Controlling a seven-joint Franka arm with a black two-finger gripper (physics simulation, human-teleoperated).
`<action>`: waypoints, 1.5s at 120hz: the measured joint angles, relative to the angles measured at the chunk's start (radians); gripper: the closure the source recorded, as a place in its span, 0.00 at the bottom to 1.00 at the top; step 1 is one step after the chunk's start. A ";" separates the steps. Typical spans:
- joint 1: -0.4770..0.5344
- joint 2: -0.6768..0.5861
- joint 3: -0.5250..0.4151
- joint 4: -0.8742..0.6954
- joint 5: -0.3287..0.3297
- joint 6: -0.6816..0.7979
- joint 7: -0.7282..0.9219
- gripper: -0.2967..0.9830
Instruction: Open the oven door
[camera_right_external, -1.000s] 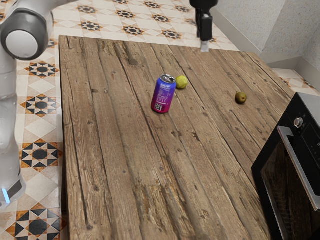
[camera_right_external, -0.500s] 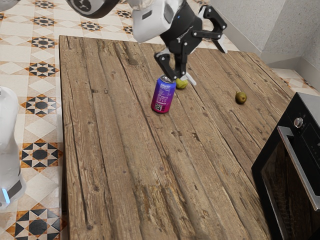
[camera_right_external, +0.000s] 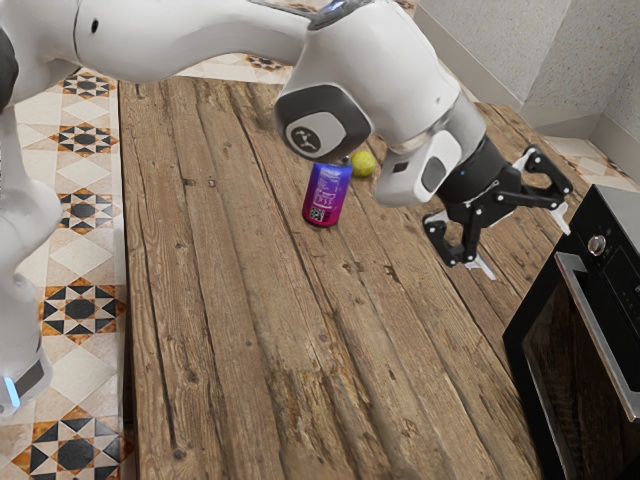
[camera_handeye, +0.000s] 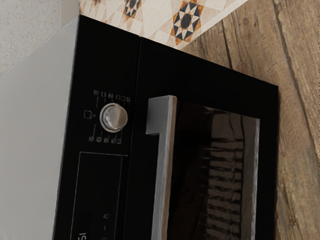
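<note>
On the wooden table (camera_right_external: 230, 350) the oven (camera_right_external: 622, 208) stood at the exterior view's right, its door (camera_handeye: 265, 165) shut. The gripper (camera_right_external: 522, 243) was released, 2 fingers wide apart, before the handle (camera_handeye: 162, 175), not touching it.

On table (camera_right_external: 270, 330), toward exterior view's far side — can (camera_right_external: 325, 197), with fruit (camera_right_external: 363, 164) just beside, to exterior view's right. At exterior view's right, on same table: oven (camera_right_external: 532, 345), well apart from both. On oven's front — handle (camera_right_external: 598, 335) across door (camera_handeye: 200, 75); knob (camera_handeye: 114, 118) on panel (camera_handeye: 100, 65) above, near handle's far end. Floor (camera_right_external: 85, 345) beyond table's edges.
</note>
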 joint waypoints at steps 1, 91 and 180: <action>-0.004 0.005 0.004 0.005 0.000 -0.002 0.004 0.23; -0.066 0.351 0.141 0.419 0.014 -0.308 0.104 0.23; -0.046 0.527 0.191 0.542 0.009 -0.313 0.090 0.23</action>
